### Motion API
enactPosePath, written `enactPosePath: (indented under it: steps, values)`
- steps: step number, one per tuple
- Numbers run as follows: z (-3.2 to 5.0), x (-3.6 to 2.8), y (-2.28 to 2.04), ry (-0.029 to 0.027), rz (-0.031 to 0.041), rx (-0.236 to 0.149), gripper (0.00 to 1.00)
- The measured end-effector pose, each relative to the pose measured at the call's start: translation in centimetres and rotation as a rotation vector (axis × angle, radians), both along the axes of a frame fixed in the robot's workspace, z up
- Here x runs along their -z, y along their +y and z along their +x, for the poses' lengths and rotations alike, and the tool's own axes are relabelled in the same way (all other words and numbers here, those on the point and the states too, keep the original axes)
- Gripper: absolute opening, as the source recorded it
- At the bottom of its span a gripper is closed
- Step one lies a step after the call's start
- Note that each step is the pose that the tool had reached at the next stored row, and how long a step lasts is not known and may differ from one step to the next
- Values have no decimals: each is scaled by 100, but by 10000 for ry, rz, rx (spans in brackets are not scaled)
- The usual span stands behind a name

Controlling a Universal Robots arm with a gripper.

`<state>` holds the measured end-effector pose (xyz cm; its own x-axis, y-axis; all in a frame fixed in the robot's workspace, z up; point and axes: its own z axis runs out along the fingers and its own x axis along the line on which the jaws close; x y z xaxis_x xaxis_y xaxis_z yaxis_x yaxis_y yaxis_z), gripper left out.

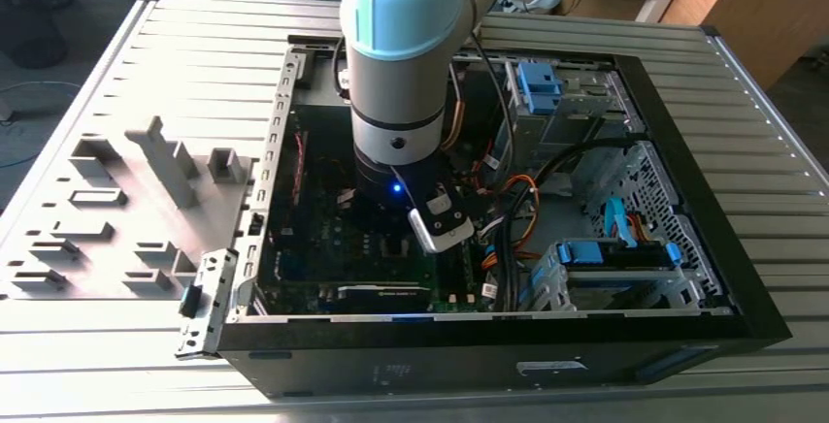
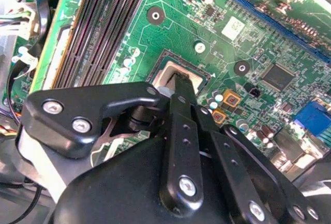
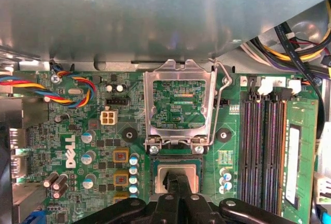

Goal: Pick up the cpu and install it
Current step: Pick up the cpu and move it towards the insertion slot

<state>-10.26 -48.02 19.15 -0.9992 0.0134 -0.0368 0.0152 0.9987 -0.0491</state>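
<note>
- While the slatted grey table (image 1: 104, 365) carries the whole scene, grey fixture blocks (image 1: 155, 161) stand on it at the exterior view's left, well apart from the action.
- On that table lies the big black computer case (image 1: 518, 355), open side up, with blue drive brackets (image 1: 538, 88) and cable bundles toward the exterior view's right.
- 1 arm (image 1: 402, 74), pale grey with a light blue cap, stands straight down into the case, right over the board.
- Across the case floor runs the green motherboard (image 3: 93, 107) (image 2: 165, 32), with coloured wires (image 3: 31, 87) curling in at 1 edge.
- And here's the gripper (image 3: 177, 182) (image 2: 181, 81): narrow, drawn together, nothing seen between its fingers (image 2: 182, 110). Its tip is right over the chip's top in both wrist views; whether it actually touches, I cannot tell.
- Beside the socket run the long dark memory slots (image 3: 258, 151) (image 2: 98, 32), with 1 green memory stick (image 3: 292, 157) seated in the outermost.
- Next, the metal retention frame (image 3: 178, 69): swung up and open, clear of the socket, its wire lever (image 3: 225, 100) raised just beside it.
- That leaves the dark square socket (image 3: 176, 160) uncovered.
- Smallest of all, the cpu (image 3: 192, 175) (image 2: 164, 76) lies flat inside that socket, pale silver top up, partly hidden behind the gripper's tip.
</note>
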Motion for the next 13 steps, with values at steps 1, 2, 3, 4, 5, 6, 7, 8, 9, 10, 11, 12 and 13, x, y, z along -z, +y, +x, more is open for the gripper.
enactPosePath:
  steps: [1, 2, 3, 4, 5, 6, 7, 8, 9, 10, 11, 12, 13]
  values:
    - [0, 2, 0, -1, 2, 0, 11]
    - [0, 3, 1, -3, 5, 0, 11]
    - [1, 4, 1, -3, 5, 0, 11]
    - [1, 3, 1, -3, 5, 0, 11]
    - [0, 3, 1, -3, 6, 0, 11]
    - [1, -3, 1, -5, 8, 0, 11]
    - [2, -19, 4, -13, 25, 1, 11]
    - [3, -37, 6, -19, 38, 1, 11]
    - [1, -61, 3, -9, 19, 1, 11]
    - [0, -78, 1, -3, 6, 1, 11]
    - [1, -80, 2, -6, 12, 1, 11]
    - [1, -83, 2, -6, 10, 1, 11]
    - [1, -84, 2, -6, 11, 0, 11]
